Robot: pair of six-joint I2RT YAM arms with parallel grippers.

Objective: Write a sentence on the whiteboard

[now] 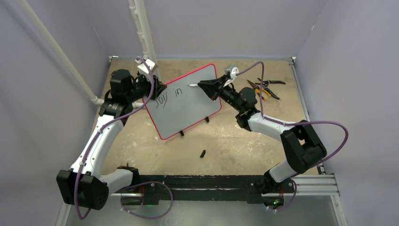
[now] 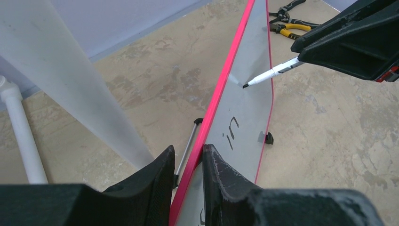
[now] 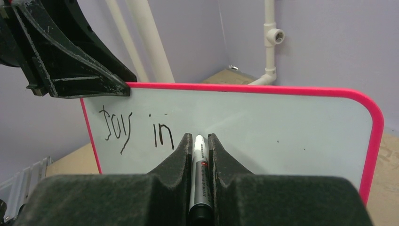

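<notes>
The whiteboard (image 1: 188, 110) stands up on its two small black feet in the far middle of the desk (image 1: 235, 141), turned at a slant between my two arms, its red-pink rim running all the way round.

My left gripper (image 2: 188, 153) sits at the board's upper left corner, one finger on each side of the rim. The finger on the writing face lies against the board. On the back side a thin gap shows between the finger and the rim, so I cannot tell whether I am really pinching the board or only straddling it.

My right gripper (image 3: 200, 141) is clamped on a marker (image 3: 199, 160), which lies lengthwise between the two fingers with its white barrel pointing at the board. The black tip is close to the board face, to the right of the writing, and I cannot tell whether it touches.

The sentence (image 3: 136, 129) so far reads "Joy in", in thin uneven black letters along the upper left of the board, and the rest of the face is bare apart from a few small specks.

Behind my right arm, near the far right of the desk, lie pliers (image 1: 263, 87), one pair with yellow handles. A small black cap (image 1: 203, 153) lies on the desk in front of the board, well apart from it.
</notes>
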